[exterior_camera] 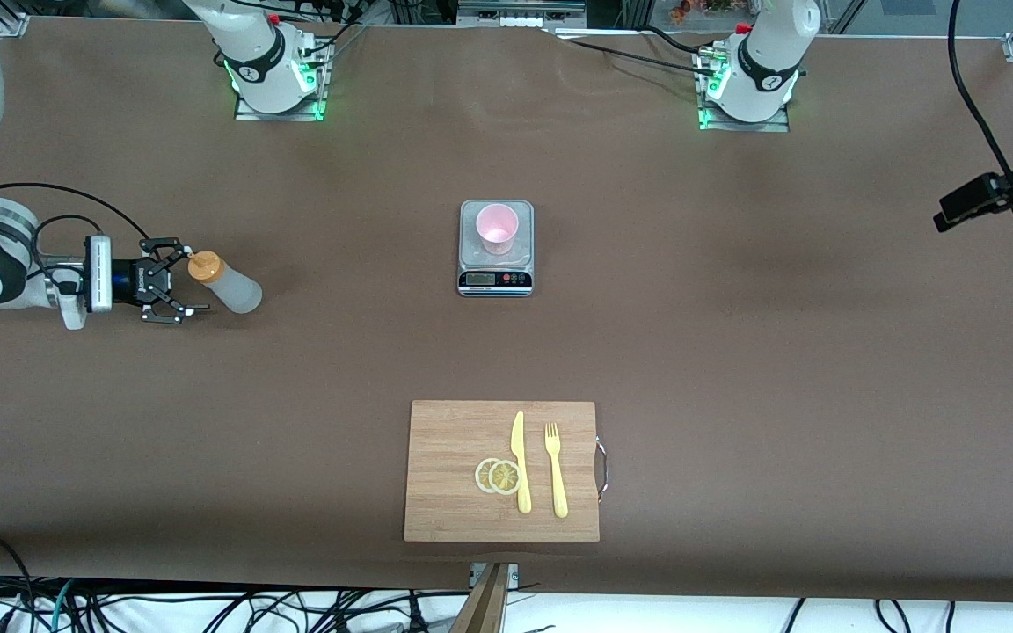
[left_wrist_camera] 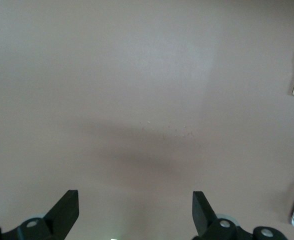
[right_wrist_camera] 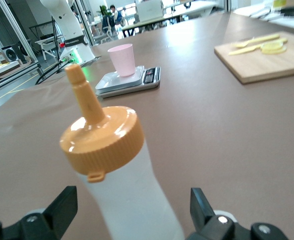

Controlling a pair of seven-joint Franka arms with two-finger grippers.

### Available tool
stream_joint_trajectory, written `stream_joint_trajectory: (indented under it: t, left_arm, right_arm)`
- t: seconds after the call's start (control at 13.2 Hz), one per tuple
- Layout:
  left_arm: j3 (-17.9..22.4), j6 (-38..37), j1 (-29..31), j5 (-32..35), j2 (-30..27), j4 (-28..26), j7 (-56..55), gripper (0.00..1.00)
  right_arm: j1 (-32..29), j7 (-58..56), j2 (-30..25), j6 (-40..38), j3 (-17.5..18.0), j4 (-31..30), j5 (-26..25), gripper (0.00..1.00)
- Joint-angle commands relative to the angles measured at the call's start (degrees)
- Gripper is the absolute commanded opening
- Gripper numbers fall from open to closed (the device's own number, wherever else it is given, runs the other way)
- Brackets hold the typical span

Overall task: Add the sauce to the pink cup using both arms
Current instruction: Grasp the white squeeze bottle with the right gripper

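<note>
While both hands gape empty, the right hand flanks the sauce.

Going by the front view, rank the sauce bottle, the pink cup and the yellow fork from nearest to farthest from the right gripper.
The right gripper stands open at the right arm's end of the table.
1. Sauce bottle: standing right at its fingertips, cap between the open fingers.
2. Pink cup: on the scale mid-table.
3. Yellow fork: on the cutting board, nearest the front camera.
</note>
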Motion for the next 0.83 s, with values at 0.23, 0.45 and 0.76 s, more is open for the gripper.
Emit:
stream_joint_trajectory:
  t: [0.23,0.45,0.76]
  left_arm:
    - [0.71,2.56,-0.42,-3.28,-1.51,-4.55,1.67,1.0]
    - [0.71,2.47,-0.42,-4.0,-1.42,-4.63,1.67,1.0]
    - [0.79,2.47,-0.25,-3.56,0.6,-4.28,1.41,1.0]
  right_arm:
    - [1.25,-7.23,3.32,-0.17,1.72,-0.23,5.55,1.0]
    - [1.6,-7.5,3.68,-0.35,2.42,-0.14,5.73,0.41]
    - [3.71,-7.42,3.33,-0.44,2.42,0.56,4.51,0.0]
